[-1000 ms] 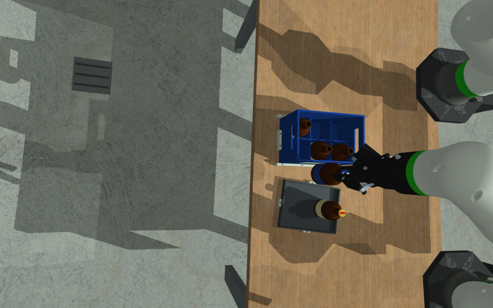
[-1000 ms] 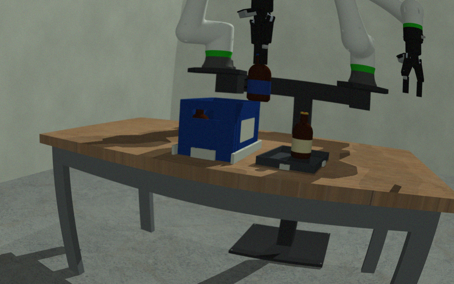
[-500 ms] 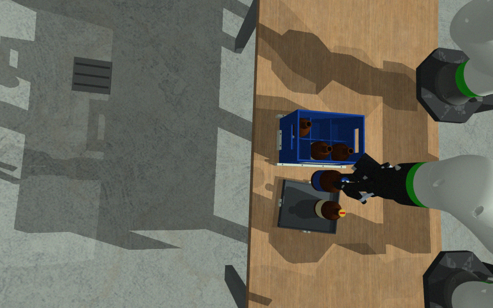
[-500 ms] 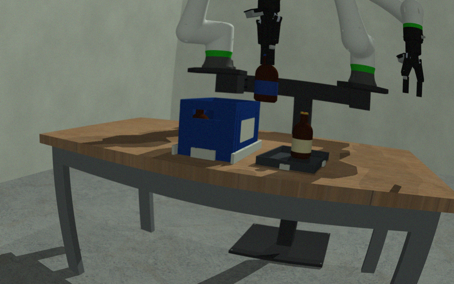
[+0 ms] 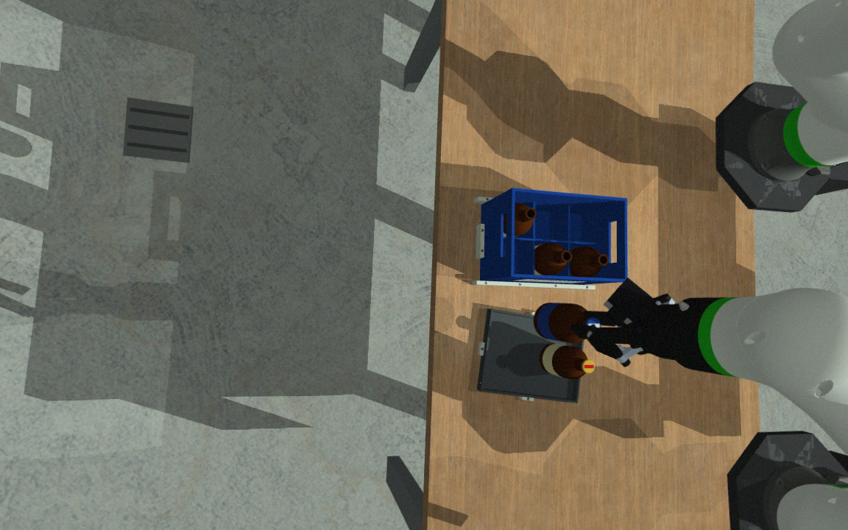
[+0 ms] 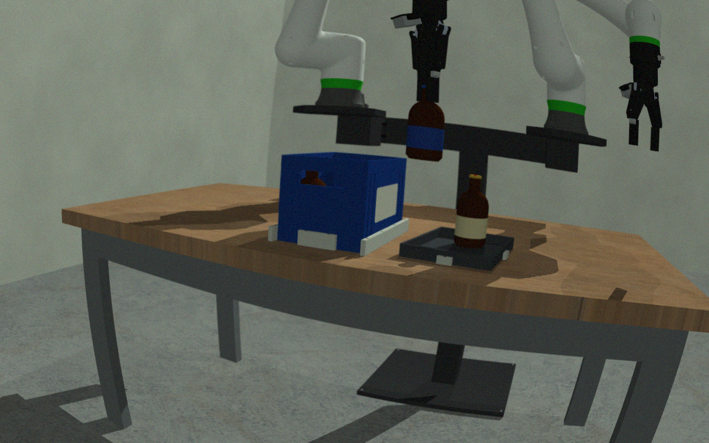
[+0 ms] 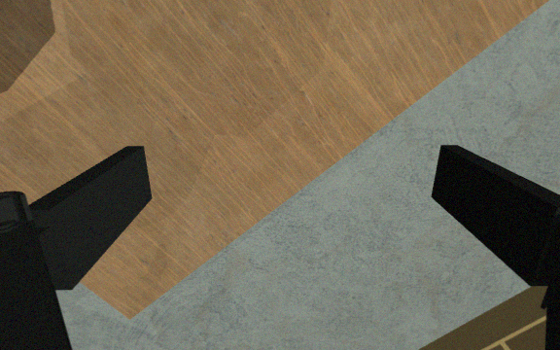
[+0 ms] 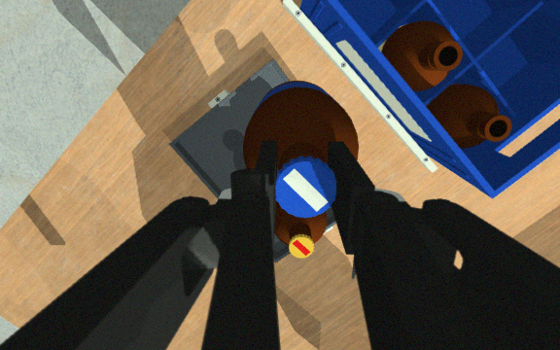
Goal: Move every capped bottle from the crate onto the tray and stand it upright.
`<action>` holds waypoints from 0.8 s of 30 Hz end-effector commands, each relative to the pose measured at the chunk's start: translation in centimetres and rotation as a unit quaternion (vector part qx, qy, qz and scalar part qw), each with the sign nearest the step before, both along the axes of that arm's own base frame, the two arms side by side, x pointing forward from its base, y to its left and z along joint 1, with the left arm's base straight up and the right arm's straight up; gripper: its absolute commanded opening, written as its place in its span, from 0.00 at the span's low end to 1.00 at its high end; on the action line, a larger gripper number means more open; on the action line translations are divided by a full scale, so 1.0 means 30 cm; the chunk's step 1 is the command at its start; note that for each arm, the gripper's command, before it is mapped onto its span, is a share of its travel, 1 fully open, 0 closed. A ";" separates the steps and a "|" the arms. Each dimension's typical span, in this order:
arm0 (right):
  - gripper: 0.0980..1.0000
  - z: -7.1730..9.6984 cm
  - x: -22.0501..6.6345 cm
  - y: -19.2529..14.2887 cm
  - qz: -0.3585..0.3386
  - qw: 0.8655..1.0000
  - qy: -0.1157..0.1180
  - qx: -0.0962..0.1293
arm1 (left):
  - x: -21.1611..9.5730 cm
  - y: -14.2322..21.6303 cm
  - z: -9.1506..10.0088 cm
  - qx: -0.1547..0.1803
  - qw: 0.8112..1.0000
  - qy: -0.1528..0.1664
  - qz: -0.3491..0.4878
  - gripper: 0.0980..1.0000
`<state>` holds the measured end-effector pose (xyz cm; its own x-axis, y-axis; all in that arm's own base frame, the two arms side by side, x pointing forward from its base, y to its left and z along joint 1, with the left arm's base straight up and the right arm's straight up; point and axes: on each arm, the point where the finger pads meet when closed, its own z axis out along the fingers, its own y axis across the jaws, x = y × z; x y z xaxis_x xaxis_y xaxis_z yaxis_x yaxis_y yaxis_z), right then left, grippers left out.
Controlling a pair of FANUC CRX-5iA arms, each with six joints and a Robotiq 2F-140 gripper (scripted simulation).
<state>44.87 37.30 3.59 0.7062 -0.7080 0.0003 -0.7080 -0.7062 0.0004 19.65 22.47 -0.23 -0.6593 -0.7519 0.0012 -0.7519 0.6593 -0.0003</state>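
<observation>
Seen from the top view, the right pincer point(image 5: 588, 324) point(image 6: 428, 90) point(image 8: 301, 164) is clamped on the neck of the blue-capped bottle point(image 5: 562, 322) point(image 6: 426, 131) point(image 8: 299, 112), upright above the tray's point(image 5: 506, 378) point(image 6: 423, 253) point(image 8: 202, 141) 1 o'clock side. The base should clear the rim and the yellow-capped bottle point(image 5: 568, 361) point(image 6: 471, 228) point(image 8: 301, 247) at 3 o'clock, descend plumb, and sit flat before release. The left pincer point(image 6: 643, 146) point(image 7: 293, 172) stands apart, holding nothing. Overhead, the held bottle masks the landing spot, so its exact clearance is unclear; the crate's point(image 5: 496, 257) point(image 6: 312, 215) point(image 8: 484, 185) wall partly hides the open bottle point(image 5: 520, 221) point(image 6: 312, 179) at 10 o'clock.
</observation>
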 end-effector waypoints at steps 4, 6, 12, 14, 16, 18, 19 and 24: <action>0.00 0.004 0.002 0.029 0.000 1.000 -0.001 0.001 | 0.001 0.002 0.002 0.000 1.000 0.000 0.000 1.00; 0.00 0.004 0.003 0.042 0.000 1.000 -0.001 0.001 | 0.001 0.002 0.002 0.000 1.000 0.000 0.000 1.00; 0.00 0.004 0.004 0.082 0.000 1.000 -0.001 0.001 | 0.001 0.002 0.002 0.000 1.000 0.000 0.000 1.00; 0.00 0.004 0.004 0.084 0.000 1.000 -0.001 0.001 | 0.001 0.002 0.002 0.000 1.000 0.000 0.000 1.00; 0.00 0.004 0.004 0.097 0.000 1.000 -0.001 0.001 | 0.001 0.002 0.002 0.000 1.000 0.000 0.000 1.00; 0.00 0.004 0.004 0.111 0.000 1.000 -0.001 0.001 | 0.001 0.002 0.002 0.000 1.000 0.000 0.000 1.00; 0.00 0.004 0.004 0.117 0.000 1.000 -0.001 0.001 | 0.001 0.002 0.002 0.000 1.000 0.000 0.000 1.00; 0.00 0.004 0.005 0.137 0.000 1.000 -0.001 0.001 | 0.001 0.002 0.002 0.000 1.000 0.000 0.000 1.00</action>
<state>44.95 41.05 3.60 0.7064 -0.7078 0.0001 -0.7078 -0.7064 -0.0001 19.65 22.47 -0.23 -0.6593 -0.7519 0.0012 -0.7519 0.6593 -0.0003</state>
